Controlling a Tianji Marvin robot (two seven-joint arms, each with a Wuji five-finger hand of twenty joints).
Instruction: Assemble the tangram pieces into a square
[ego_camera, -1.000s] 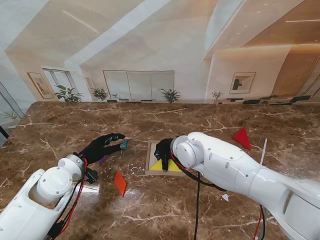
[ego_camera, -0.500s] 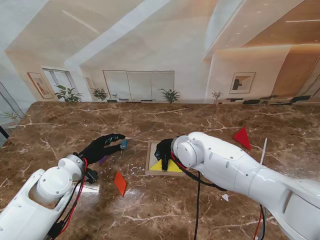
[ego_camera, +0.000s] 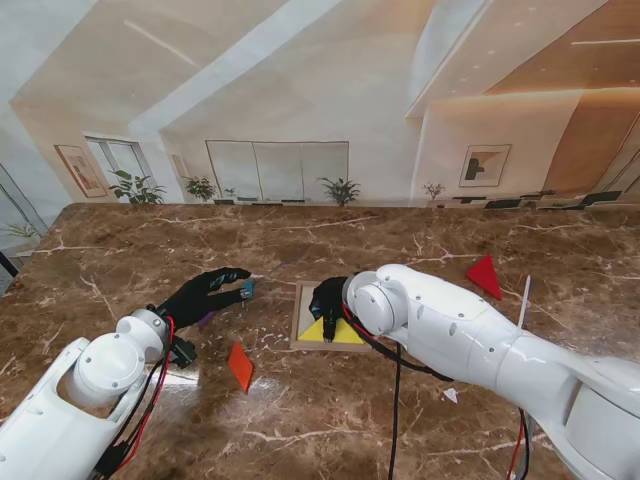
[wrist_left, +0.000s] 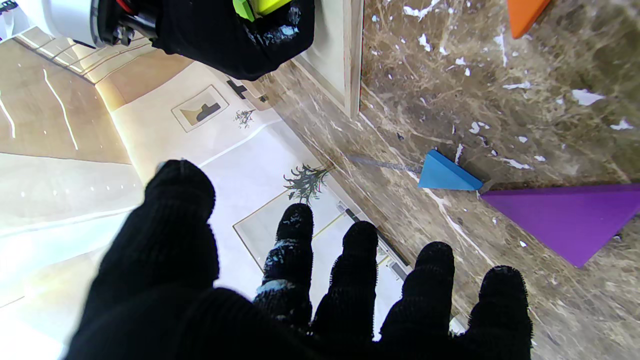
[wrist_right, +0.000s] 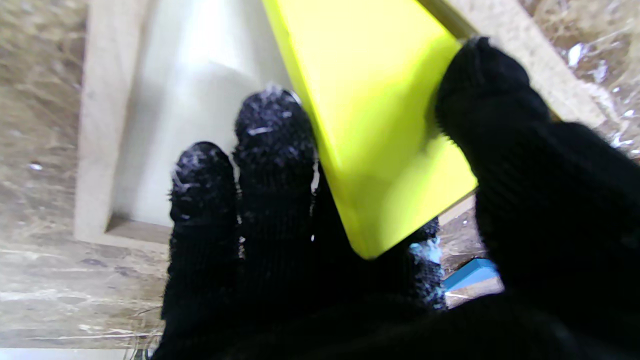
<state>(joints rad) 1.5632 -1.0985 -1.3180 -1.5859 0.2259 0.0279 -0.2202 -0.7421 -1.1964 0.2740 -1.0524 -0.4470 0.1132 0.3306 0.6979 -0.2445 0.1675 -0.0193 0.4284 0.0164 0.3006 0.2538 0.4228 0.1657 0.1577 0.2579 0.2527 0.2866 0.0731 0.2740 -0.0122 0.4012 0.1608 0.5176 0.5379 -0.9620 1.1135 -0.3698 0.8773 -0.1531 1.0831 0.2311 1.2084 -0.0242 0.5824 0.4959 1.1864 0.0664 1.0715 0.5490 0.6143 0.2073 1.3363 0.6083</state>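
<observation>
Yellow triangle (ego_camera: 334, 331) apex points away, base nearest me.

Lobby-like hall (marble table (ego_camera: 420, 240), framed art (ego_camera: 484, 164))

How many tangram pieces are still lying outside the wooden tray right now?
4: the red triangle far right, the orange piece near the left arm, and the blue triangle and purple triangle by the left hand. Others may be hidden.

The right hand (ego_camera: 327, 298) hides the yellow piece's (ego_camera: 335, 331) far tip.
</observation>
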